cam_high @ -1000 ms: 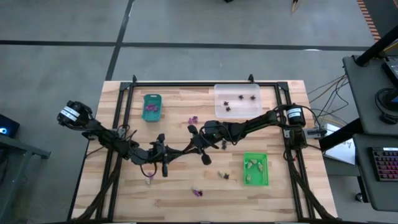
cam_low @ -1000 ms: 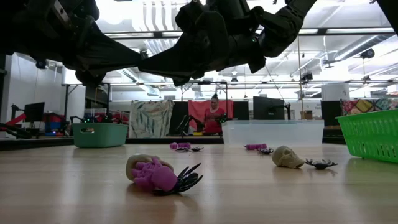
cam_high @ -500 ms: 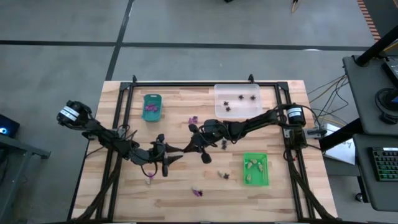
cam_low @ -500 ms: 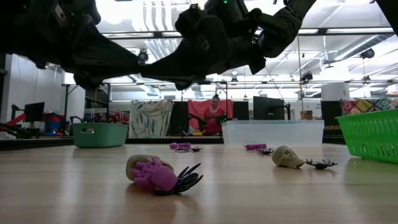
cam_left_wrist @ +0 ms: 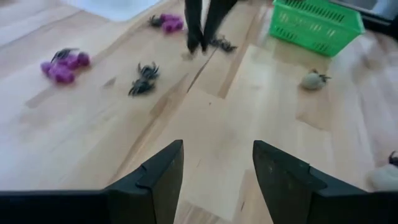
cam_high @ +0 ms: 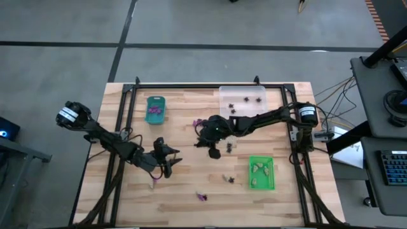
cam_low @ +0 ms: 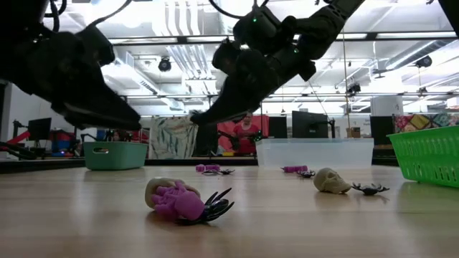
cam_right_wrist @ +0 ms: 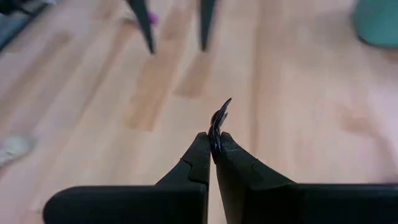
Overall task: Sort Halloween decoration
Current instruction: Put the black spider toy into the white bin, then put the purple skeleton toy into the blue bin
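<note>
My right gripper hangs above the table's middle, shut on a thin black Halloween decoration. My left gripper stands open and holds nothing, left of it and lower; the two point toward each other. More decorations lie loose on the wood: a purple, cream and black heap near the front, a cream skull, a black spider and purple pieces. My right gripper pinches the thin black decoration between its two fingertips, and a curved sliver of it sticks out past them. The fingers slant downward toward the table's left. The piece is lifted clear of the wood.
A teal tray stands at the far left, a clear tray with black pieces at the far right, and a green basket with cream pieces at the near right. A black metal frame borders the tabletop. A person shows in the room behind.
The two grippers stood tip to tip over the middle and have parted. My left gripper has opened, tipped downward and drawn back toward the table's left. My right gripper, still shut, has tipped down and moved toward the far right.
</note>
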Motion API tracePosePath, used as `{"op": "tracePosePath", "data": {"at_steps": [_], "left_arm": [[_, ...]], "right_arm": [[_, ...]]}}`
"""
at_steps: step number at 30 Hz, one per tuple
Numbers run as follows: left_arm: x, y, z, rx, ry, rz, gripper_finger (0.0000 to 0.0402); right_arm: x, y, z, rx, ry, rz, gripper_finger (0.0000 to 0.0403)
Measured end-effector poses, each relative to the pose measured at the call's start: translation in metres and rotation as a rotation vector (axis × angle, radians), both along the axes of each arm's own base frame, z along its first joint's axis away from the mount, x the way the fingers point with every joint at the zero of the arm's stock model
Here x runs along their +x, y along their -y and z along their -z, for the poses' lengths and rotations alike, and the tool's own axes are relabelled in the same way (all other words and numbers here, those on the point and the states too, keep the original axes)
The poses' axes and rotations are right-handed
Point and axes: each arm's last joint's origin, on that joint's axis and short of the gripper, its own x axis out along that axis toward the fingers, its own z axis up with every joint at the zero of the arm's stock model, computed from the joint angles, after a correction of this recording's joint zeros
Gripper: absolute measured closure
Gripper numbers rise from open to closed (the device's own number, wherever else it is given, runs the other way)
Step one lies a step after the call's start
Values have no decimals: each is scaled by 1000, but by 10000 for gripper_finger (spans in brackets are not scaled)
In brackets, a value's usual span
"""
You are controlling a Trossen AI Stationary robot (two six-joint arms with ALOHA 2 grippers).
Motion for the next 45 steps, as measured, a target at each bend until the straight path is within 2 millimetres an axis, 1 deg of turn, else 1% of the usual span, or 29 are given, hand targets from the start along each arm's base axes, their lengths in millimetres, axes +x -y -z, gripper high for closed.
{"op": "tracePosePath", "data": {"at_steps": [6,8,11,13,15,16,18,21,23,25,29,33,36,41,45], "left_arm": [[-1,-1,2,-7,-15,-10,224],[-1,-1,2,-11,-14,-12,224],[-1,-1,2,-15,-13,-14,224],[-1,-1,2,-16,-13,-15,224],[-1,-1,2,-16,-13,-17,224],[-1,-1,2,-16,-13,-19,224],[0,-2,2,-15,-13,-22,224],[0,-3,2,-15,-12,-28,224],[0,-3,2,-16,-11,-30,224],[0,-3,2,-16,-11,-30,224],[0,-3,2,-16,-10,-30,224],[1,-3,0,-18,-6,-30,224],[3,-2,-2,-11,0,-24,224],[5,-1,-4,-2,3,-17,224],[8,1,-8,17,10,-6,224]], "right_arm": [[-3,10,-3,-21,-17,48,394],[-6,14,-4,-60,-37,96,394],[-17,27,-13,-252,-128,300,394],[-25,39,-26,-393,-199,459,394],[-35,51,-42,-459,-258,586,394],[-40,58,-50,-455,-288,625,394],[-50,74,-61,-390,-337,687,394],[-68,101,-65,-230,-454,785,394],[-78,119,-61,-127,-508,829,394],[-83,133,-55,-69,-509,832,394],[-89,152,-40,18,-539,806,384],[-91,161,-35,29,-540,823,356],[-90,162,-33,31,-542,822,327],[-87,164,-40,28,-515,825,282],[-83,162,-50,27,-482,814,261]]}}
